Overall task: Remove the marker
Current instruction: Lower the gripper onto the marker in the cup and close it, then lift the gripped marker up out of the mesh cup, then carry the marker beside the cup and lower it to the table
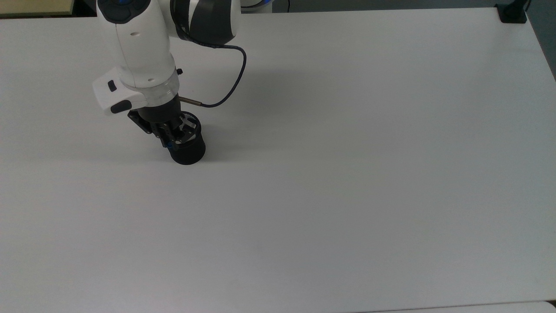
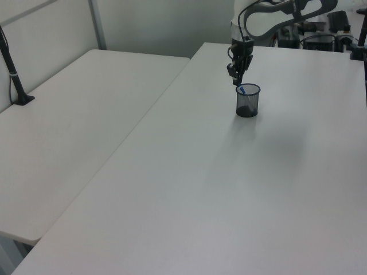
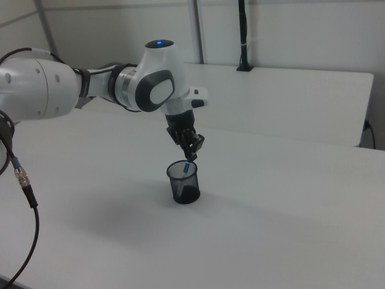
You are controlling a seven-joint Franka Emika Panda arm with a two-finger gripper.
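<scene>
The marker (image 3: 187,168) is clamped at its upper end by the closed gripper (image 3: 192,155), leaning toward one o'clock inside the black mesh cup (image 3: 183,183) on the white table (image 3: 289,229).

Robotics lab: bare white tables (image 2: 172,172), Panda arm (image 3: 90,84), clamped camera poles (image 3: 242,36).

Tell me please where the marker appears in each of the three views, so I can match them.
Top view: marker, upper left, a blue tip at the gripper, beside the cup.
Left view: marker, upper right, leaning in the cup.
Right view: marker, center, sticking out of the cup.
Shared landmark: the black mesh cup.
</scene>
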